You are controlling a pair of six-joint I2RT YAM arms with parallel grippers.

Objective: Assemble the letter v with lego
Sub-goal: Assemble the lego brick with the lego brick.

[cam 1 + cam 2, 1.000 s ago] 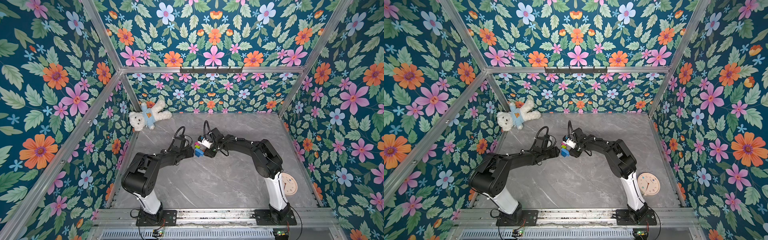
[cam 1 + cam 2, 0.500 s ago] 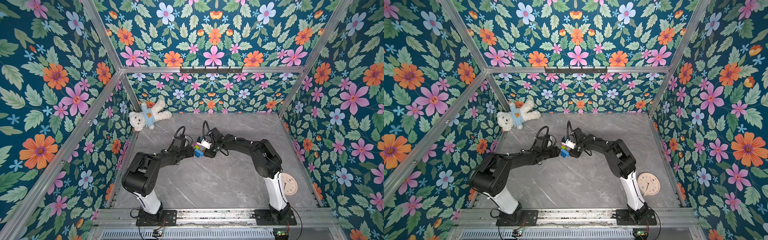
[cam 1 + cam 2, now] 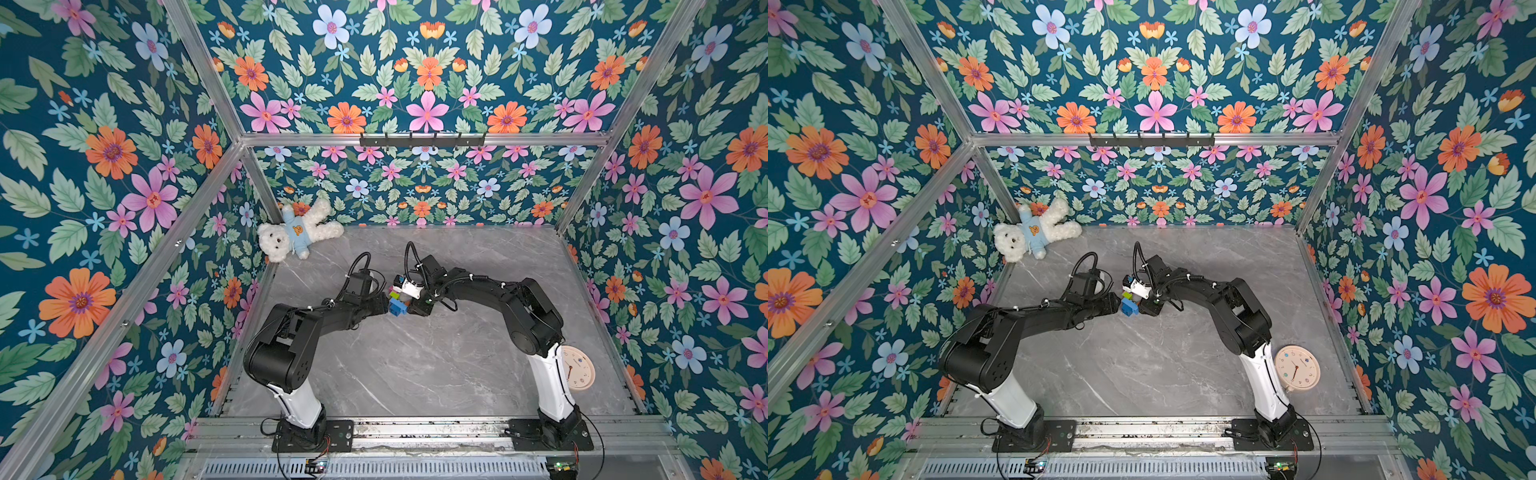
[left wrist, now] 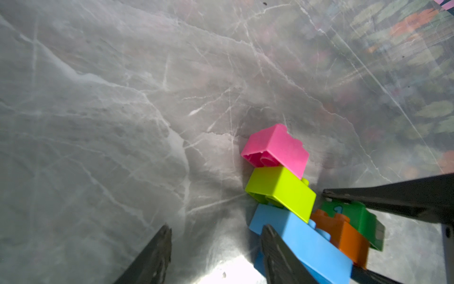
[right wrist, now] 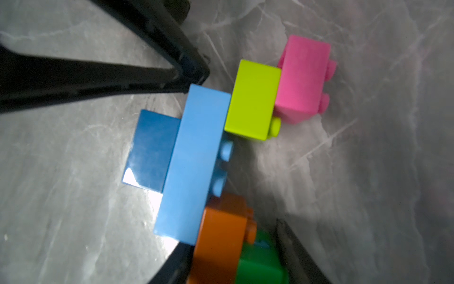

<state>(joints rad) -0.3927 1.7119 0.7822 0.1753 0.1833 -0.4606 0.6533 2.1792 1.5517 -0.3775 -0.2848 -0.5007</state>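
The lego cluster [image 3: 398, 300] [image 3: 1129, 302] lies mid-table, the start of the letter v. In the right wrist view a dark blue brick [image 5: 152, 150] joins a long light-blue brick [image 5: 196, 159]. Lime [image 5: 253, 98] and pink [image 5: 302, 81] bricks form one arm, orange [image 5: 221, 241] and green [image 5: 260, 265] bricks the other. My right gripper [image 5: 231, 236] [image 3: 417, 305] is closing on the orange and green bricks. My left gripper [image 4: 218, 248] [image 3: 384, 306] is open with nothing between its jaws. One of its fingers [image 4: 275, 248] rests against the light-blue brick [image 4: 307, 241].
A white teddy bear [image 3: 297, 235] lies in the far left corner. A round clock [image 3: 577, 368] lies by the right arm's base. Floral walls close in the grey marble table [image 3: 415, 374] on three sides.
The right gripper's jaws have narrowed around the orange and green bricks. Both arms and the cluster stay almost where they were.
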